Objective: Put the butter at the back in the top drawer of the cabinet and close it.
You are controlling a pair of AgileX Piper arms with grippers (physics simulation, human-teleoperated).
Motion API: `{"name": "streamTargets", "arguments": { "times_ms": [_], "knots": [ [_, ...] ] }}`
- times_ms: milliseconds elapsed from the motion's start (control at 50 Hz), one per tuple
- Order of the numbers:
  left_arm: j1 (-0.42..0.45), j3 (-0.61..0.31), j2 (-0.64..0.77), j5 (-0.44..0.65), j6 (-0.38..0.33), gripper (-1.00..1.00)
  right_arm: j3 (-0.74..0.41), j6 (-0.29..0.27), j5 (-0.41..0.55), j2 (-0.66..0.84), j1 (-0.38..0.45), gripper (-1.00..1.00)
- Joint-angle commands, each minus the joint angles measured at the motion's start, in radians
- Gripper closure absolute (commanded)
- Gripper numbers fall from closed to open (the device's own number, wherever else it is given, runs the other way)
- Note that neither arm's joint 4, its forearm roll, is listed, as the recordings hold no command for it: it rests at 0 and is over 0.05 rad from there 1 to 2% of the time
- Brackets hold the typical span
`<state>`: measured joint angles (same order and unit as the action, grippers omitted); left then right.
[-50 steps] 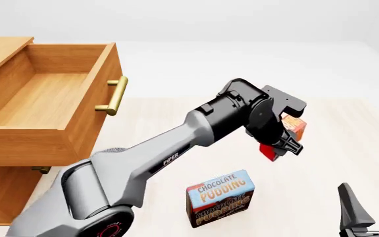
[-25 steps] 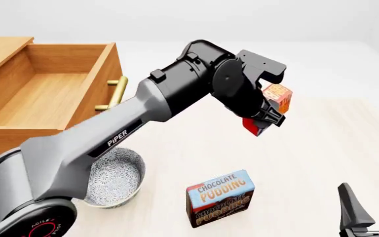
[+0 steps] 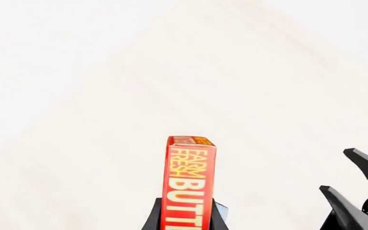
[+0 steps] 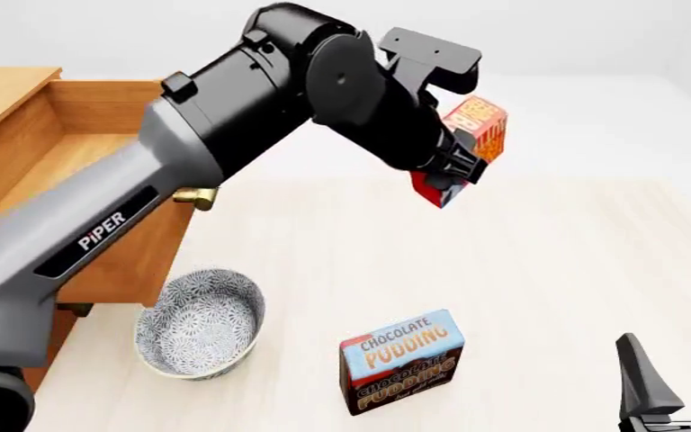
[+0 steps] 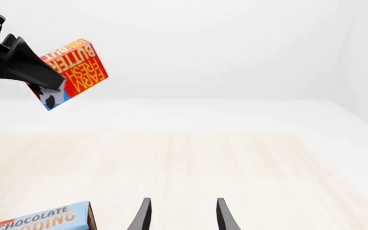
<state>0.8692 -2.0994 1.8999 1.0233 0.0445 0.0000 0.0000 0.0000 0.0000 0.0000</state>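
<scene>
Left pincer point(image 4: 456, 164) is clamped on the butter point(image 4: 466, 144), high above the counter point(image 4: 561, 270), upper centre of the front frame. The box is gripped by its two broad faces; its long axis runs out past the fingertips, tilted up toward the frame's right. The left wrist view shows the narrow lettered edge standing between the two fingers point(image 3: 153, 219), most of the length free beyond them.

Key relation: the top drawer point(image 4: 94, 180) lies to the frame's left of the held butter, well apart, pulled out and open, its inside partly hidden behind the left arm. The cabinet point(image 4: 10, 90) sits at far left. Judgement: the carry must go leftward and then down over the drawer front, clearing the brass handle point(image 4: 201, 196).

Right pincer point(image 4: 669, 378) is parked at lower right, jaws apart, holding nothing, far from the drawer. The left arm is plainly the nearer one.

Chocolate pudding box point(image 4: 401, 360) and patterned bowl point(image 4: 198, 324) stand on the counter below, out of the likely path.
</scene>
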Motion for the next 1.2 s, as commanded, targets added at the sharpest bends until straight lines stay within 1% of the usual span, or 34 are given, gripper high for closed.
{"name": "streamTargets", "arguments": {
  "times_ms": [20,100,160,320,420,480,520,580,680,740,860,1200],
  "knots": [
    [-0.040,0.022,-0.087,0.004,-0.026,1.00,0.000,0.000,0.000,0.000,0.000,-1.00],
    [-0.053,0.047,-0.113,0.002,-0.027,1.00,0.000,0.000,0.000,0.000,0.000,-1.00],
    [-0.062,0.070,-0.136,0.006,-0.014,1.00,0.000,0.000,0.000,0.000,0.000,-1.00],
    [-0.111,0.145,-0.219,0.001,-0.027,1.00,0.000,0.000,0.000,0.000,0.000,-1.00],
    [-0.142,0.146,-0.266,0.026,-0.035,1.00,0.000,0.000,0.000,0.000,0.000,-1.00],
    [-0.162,0.156,-0.291,0.042,-0.028,1.00,0.000,0.000,0.000,0.000,0.000,-1.00],
    [-0.162,0.156,-0.291,0.042,-0.028,1.00,0.000,0.000,0.000,0.000,0.000,-1.00],
    [-0.184,0.148,-0.317,0.061,-0.026,1.00,0.000,0.000,0.000,0.000,0.000,-1.00],
    [-0.220,0.167,-0.348,0.068,-0.041,1.00,0.000,0.000,0.000,0.000,0.000,-1.00],
    [-0.249,0.194,-0.372,0.068,-0.062,1.00,0.000,0.000,0.000,0.000,0.000,-1.00],
    [-0.287,0.177,-0.386,0.093,-0.074,1.00,0.000,0.000,0.000,0.000,0.000,-1.00],
    [-0.382,0.169,-0.434,0.126,-0.106,1.00,0.000,0.000,0.000,0.000,0.000,-1.00]
  ]
}}
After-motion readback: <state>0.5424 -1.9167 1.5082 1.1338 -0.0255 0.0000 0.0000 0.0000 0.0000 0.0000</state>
